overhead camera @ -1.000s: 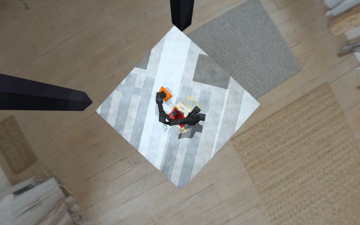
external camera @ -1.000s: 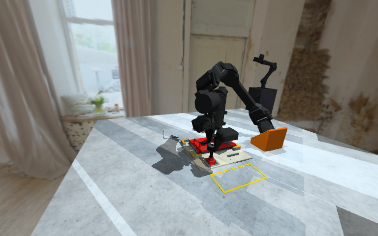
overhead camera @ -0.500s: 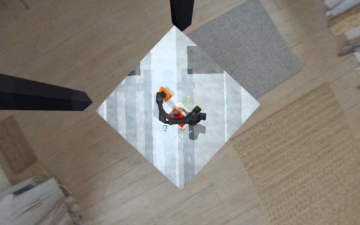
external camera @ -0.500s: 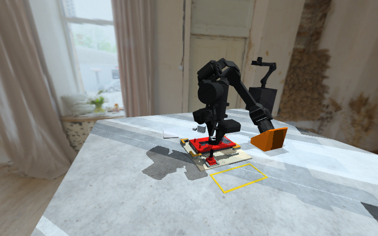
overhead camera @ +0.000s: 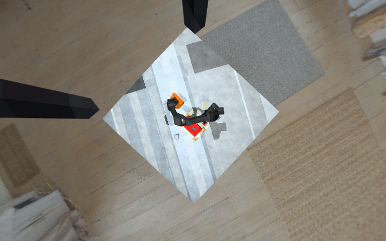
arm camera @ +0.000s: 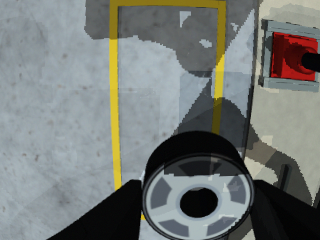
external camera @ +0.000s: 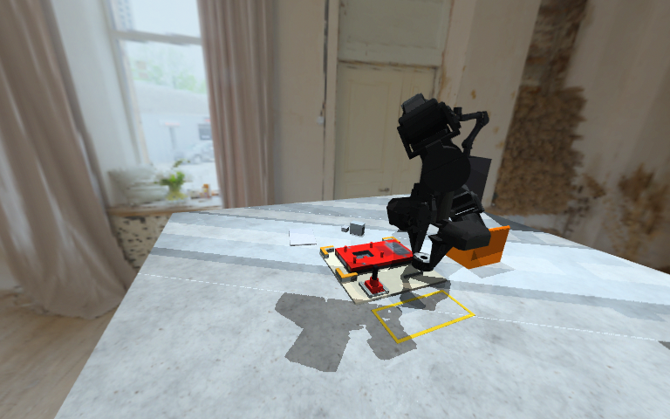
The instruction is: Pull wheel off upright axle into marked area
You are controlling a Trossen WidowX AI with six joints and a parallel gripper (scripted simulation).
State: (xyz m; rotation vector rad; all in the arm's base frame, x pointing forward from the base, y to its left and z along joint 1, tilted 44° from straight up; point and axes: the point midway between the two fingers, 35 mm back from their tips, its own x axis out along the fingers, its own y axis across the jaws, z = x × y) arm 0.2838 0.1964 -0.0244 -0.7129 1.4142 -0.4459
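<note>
Wheel point(arm camera: 198, 196): dark tyre, pale grey spoked hub with a round centre bore facing the wrist camera. Pinched in the pincer point(arm camera: 198, 214), one black finger point(arm camera: 87, 236) against its 9 o'clock flank, the other against its 3 o'clock flank. Off the axle and carried above the counter point(external camera: 197, 346).

Position of wheel, wrist view: over the 5 o'clock corner of the yellow-outlined marked area point(arm camera: 116, 94), straddling that outline and the edge of the beige base plate point(arm camera: 294, 127). Whether it hangs clear of the surface is hard to judge here; the exterior view suggests it is just above the plate's edge point(external camera: 421, 257).

Upright axle point(arm camera: 310, 62): dark pin on a red block in a grey frame, at 1 o'clock from the wheel, well apart from it, bare.

Red fixture board point(external camera: 373, 253): on the beige plate, at 9 o'clock of the pincer in the exterior view.

Orange base block point(external camera: 476, 249): at the arm's foot, 3 o'clock of the pincer.

Small grey cube point(external camera: 356, 228): farther back on the counter.
</note>
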